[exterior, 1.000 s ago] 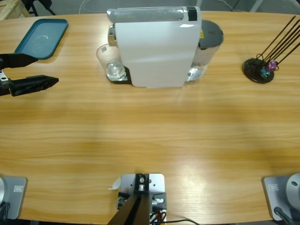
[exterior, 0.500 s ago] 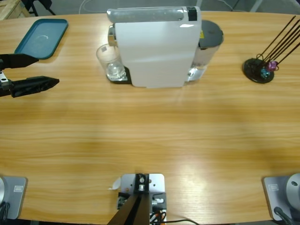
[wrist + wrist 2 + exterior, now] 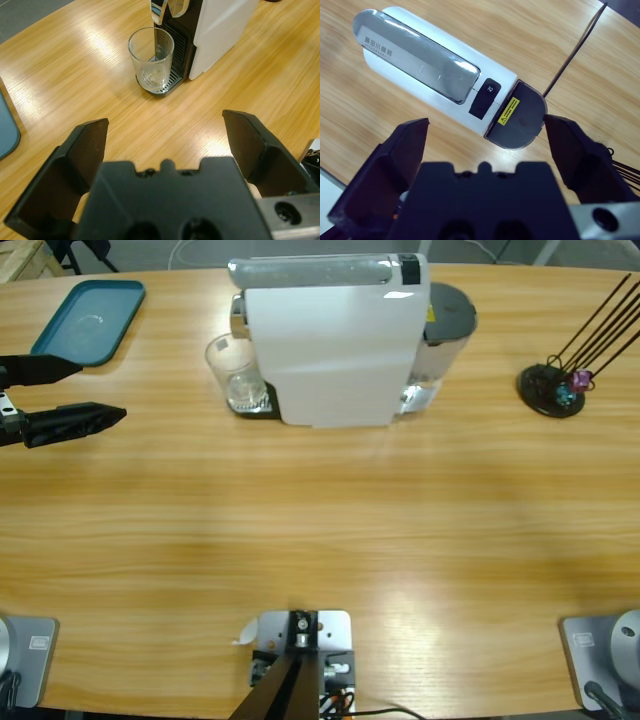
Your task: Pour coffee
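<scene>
Here, long wooden table (image 3: 320, 530), left claw (image 3: 75, 392) released, right claw (image 3: 485, 142) released above white coffee machine (image 3: 430, 82)

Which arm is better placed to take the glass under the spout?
Left, probably. The left gripper is open, higher than the glass, nothing between. The right gripper looks down at the machine's top.
</scene>
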`<state>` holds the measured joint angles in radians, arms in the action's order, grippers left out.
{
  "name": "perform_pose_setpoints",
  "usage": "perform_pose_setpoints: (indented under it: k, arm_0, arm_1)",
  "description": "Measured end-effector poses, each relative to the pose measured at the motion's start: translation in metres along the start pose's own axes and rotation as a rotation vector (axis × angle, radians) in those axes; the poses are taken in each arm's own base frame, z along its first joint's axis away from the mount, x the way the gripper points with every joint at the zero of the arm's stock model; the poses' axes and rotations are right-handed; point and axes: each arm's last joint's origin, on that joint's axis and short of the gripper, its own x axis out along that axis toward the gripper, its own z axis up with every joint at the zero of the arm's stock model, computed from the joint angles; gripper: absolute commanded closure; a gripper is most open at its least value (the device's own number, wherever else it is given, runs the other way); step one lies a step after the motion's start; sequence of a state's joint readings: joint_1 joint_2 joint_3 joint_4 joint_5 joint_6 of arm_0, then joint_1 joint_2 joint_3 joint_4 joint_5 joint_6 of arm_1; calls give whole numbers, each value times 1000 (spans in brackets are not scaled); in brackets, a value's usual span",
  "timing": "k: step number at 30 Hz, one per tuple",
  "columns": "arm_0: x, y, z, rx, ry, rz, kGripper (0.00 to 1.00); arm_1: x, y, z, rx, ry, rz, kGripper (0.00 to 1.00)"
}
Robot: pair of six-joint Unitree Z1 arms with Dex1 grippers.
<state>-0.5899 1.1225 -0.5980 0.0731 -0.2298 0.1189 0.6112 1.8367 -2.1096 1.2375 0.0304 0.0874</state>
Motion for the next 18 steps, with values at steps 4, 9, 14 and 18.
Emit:
perform_pose_setpoints:
  k: [4,9,14,18]
  arm_0:
    - [0,0,0,0,0,0,0]
    - [0,0,0,0,0,0,0]
    - [0,0,0,0,0,0,0]
    - [2,0,0,-2,8,-9,0]
  arm_1:
    - [0,0,0,0,0,0,0]
    - [-2,0,1,0,-8,-8,0]
    - [-6,0,0,0,-3,-10,0]
    - [-19,-1,-17,-3,30,-1,0]
